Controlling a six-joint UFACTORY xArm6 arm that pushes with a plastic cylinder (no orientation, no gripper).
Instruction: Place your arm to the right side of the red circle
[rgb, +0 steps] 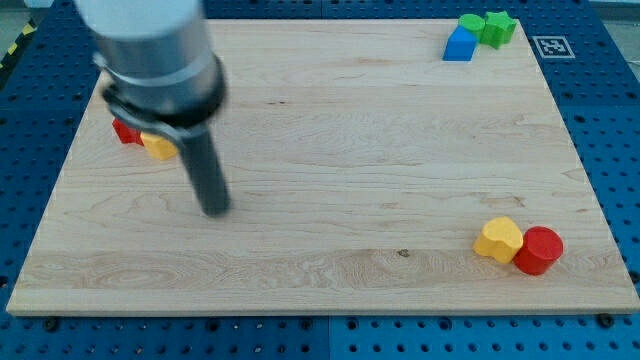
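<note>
The red circle (539, 249) lies near the view's bottom right corner of the wooden board (330, 150), touching a yellow heart-shaped block (498, 239) on its left. My tip (215, 210) is on the board in the left half, far to the left of the red circle. A red block (125, 131) and a yellow block (158, 146) sit at the view's left edge, partly hidden behind my arm. A blue block (460, 45) and two green blocks (470, 24) (497, 27) sit at the view's top right.
The board lies on a blue perforated table (610, 120). A black-and-white marker tag (552, 46) is beside the board's top right corner.
</note>
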